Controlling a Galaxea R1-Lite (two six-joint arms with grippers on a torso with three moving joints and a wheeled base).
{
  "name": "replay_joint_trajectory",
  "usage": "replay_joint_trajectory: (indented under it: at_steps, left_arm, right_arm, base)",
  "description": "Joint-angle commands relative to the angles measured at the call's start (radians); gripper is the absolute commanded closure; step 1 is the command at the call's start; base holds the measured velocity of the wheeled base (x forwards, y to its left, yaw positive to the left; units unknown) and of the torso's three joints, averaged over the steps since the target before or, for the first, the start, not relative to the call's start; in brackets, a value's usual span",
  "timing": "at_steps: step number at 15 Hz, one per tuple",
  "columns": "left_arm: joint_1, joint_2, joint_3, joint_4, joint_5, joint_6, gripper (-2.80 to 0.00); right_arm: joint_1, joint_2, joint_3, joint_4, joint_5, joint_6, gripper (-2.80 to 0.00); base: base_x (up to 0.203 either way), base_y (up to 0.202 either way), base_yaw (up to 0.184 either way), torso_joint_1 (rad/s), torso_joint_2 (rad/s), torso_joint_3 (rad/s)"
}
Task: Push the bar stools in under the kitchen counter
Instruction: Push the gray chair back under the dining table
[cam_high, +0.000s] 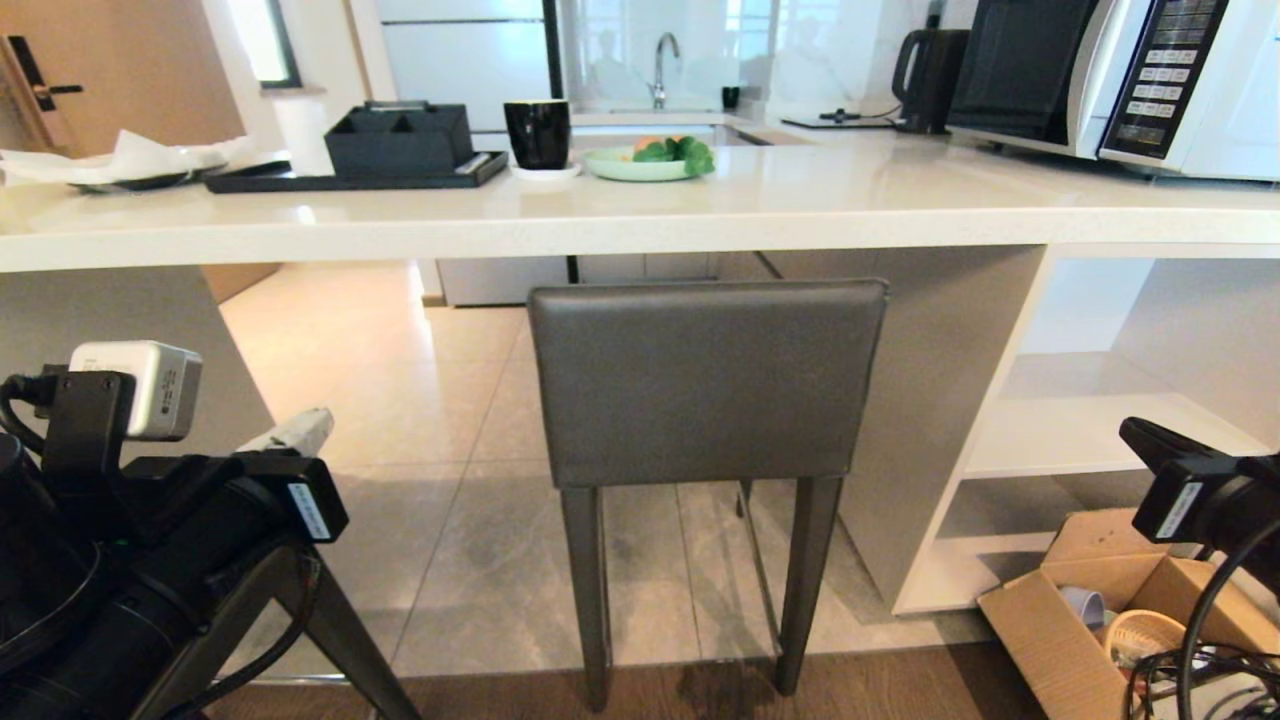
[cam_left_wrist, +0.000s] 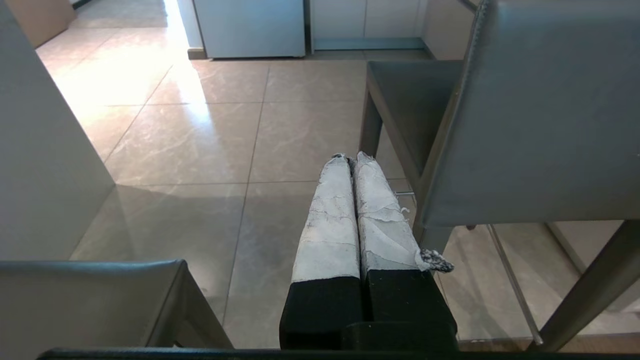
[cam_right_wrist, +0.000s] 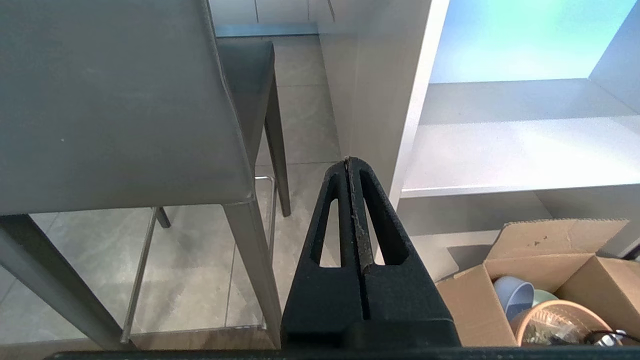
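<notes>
We see one bar stool (cam_high: 705, 385) in the middle, with a smooth grey leather backrest of rectangular shape and slim dark tapered legs; its seat reaches under the tabletop (cam_high: 640, 215), a thick glossy white slab, while the back legs stand on the dark wood strip before the tiled floor (cam_high: 400, 400); a second stool (cam_left_wrist: 90, 300) shows by its padded backrest in the left wrist view and by its legs at the lower left of the head view. Our left end effector (cam_left_wrist: 352, 159), with fingers wrapped in rough white tape, is pressed together and holds nothing, just beside the backrest's left edge; our right end effector (cam_right_wrist: 348, 161), of black ribbed plastic, is also pressed together and empty, near the backrest's right side. On the tabletop a black tray (cam_high: 350, 178) carries a black organiser box (cam_high: 400, 140); a pale green plate (cam_high: 640, 165) holds green vegetables. On the floor an open cardboard box (cam_right_wrist: 505, 265) contains a blue cup (cam_right_wrist: 512, 295) and a woven basket (cam_right_wrist: 555, 322).
</notes>
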Motion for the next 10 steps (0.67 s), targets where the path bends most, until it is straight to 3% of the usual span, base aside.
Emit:
replay_joint_trajectory:
  at_steps: [1,4,10]
  left_arm:
    - [0.001,0.013,-0.004,0.001,0.006,0.0,0.0]
    - [0.001,0.015,-0.007,0.008,0.006,0.0,0.0]
    - [0.001,0.011,0.011,0.006,0.002,-0.037,0.0]
  right_arm:
    - [0.002,0.004,-0.001,-0.006,0.001,-0.001,0.0]
    - [0.001,0.004,0.004,-0.006,0.001,0.0,0.0]
    - [0.002,-0.002,0.036,-0.008,0.001,0.0,0.0]
  base:
    - [0.0,0.0,0.0,0.0,0.0,0.0]
    - [-0.001,-0.032,0.001,0.001,0.0,0.002]
    - [0.015,-0.185,0.0,0.002,0.0,0.003]
